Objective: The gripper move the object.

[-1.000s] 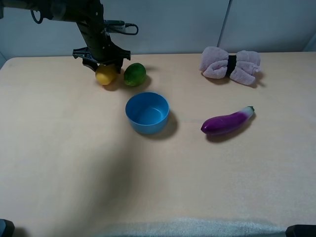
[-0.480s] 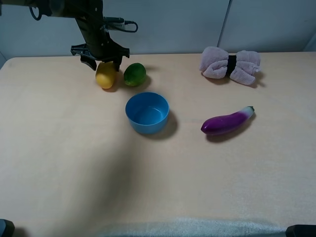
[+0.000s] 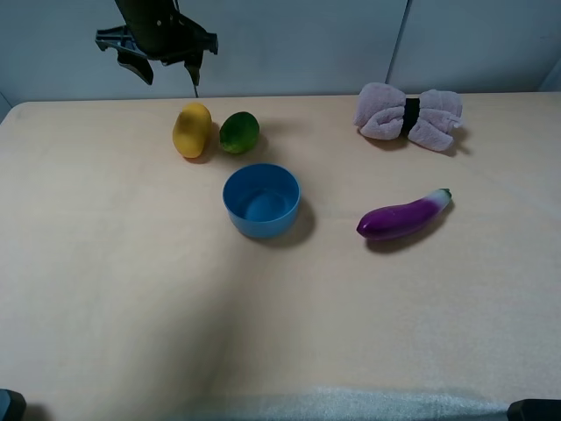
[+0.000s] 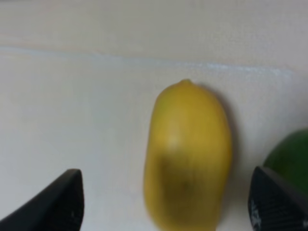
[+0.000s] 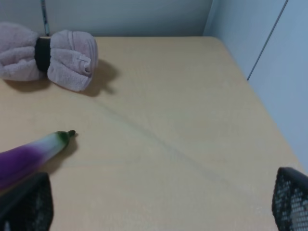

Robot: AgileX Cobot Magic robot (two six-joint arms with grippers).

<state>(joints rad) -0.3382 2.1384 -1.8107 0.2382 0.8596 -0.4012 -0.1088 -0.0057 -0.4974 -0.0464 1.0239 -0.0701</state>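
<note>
One object (image 3: 191, 130) lies below the spread pincer (image 3: 167, 73).

Smooth, waxy yellow object (image 3: 191, 130); glossy eggplant (image 3: 404, 215); fluffy cloth towel (image 3: 408, 115); matt wood-look table (image 3: 175, 298).

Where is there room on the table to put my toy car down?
Bare table in front of the blue bowl and the eggplant, and left of the yellow object. Crowded where it touches the lime.

Exterior high camera looks down across the whole table (image 3: 131, 289). Left wrist camera faces down, close over the yellow object (image 4: 187, 156) (blurred). Right wrist camera views the eggplant (image 5: 29, 154) and towel (image 5: 53, 57), both shared overhead.
</note>
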